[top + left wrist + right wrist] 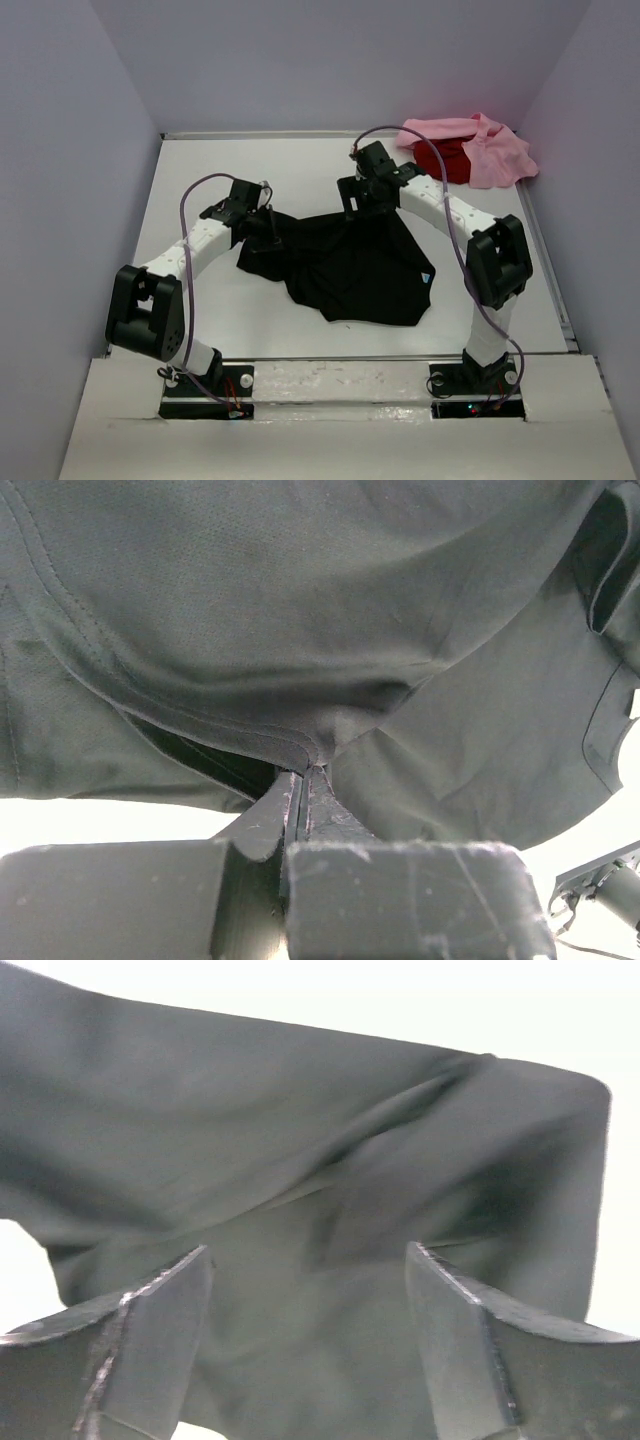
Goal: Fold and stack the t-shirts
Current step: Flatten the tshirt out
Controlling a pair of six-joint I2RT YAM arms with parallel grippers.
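The black t-shirt (355, 265) lies crumpled in the middle of the table, with a small light label at its right edge. My left gripper (268, 225) is shut on a hem of the black t-shirt (300, 610) at its upper left corner; the seam sits pinched between the fingertips (305, 775). My right gripper (360, 203) is open over the shirt's upper edge, with the black cloth (300, 1190) lying between and beyond its fingers (160, 1290). The pink t-shirt (490, 150) and the red t-shirt (445, 158) lie bunched together at the far right corner.
The white table (200, 190) is walled by grey panels on the left, back and right. Purple cables loop over both arms.
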